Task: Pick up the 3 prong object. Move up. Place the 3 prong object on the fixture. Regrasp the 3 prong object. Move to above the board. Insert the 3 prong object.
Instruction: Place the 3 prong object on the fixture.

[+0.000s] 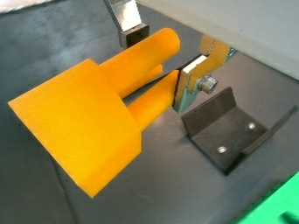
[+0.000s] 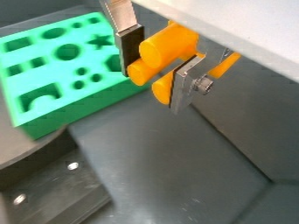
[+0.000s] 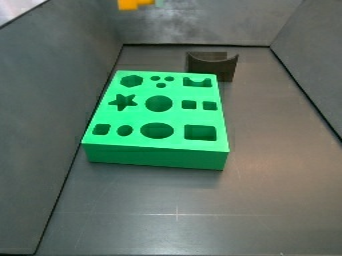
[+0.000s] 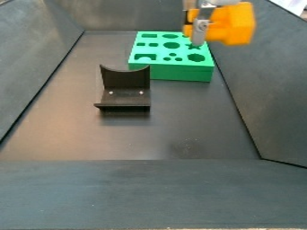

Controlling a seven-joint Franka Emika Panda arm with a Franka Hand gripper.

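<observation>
The gripper (image 2: 155,63) hangs high above the dark floor, its two silver fingers (image 2: 121,35) closed on the 3 prong object (image 2: 163,51), one plate on either side. In a wrist view the same gripper (image 1: 162,54) pinches the orange piece (image 1: 100,109) near the rounded prong ends, while the wide flat block end sticks out away from the fingers. The long axis of the piece runs crosswise to the fingers, roughly level rather than pointing down. Two prongs show plainly in that view; a third cannot be made out.

There is one orange piece, one green board (image 3: 160,118) and one dark fixture (image 4: 122,88). In a side view the piece (image 4: 228,23) is in the air above the far right corner of the board (image 4: 174,52), clear of its top face. The fixture (image 3: 211,64) stands on the floor just behind the board, apart from it and with nothing in its notch. The board carries many cut-outs, among them one star (image 3: 123,101) and one hexagon (image 3: 131,80).
</observation>
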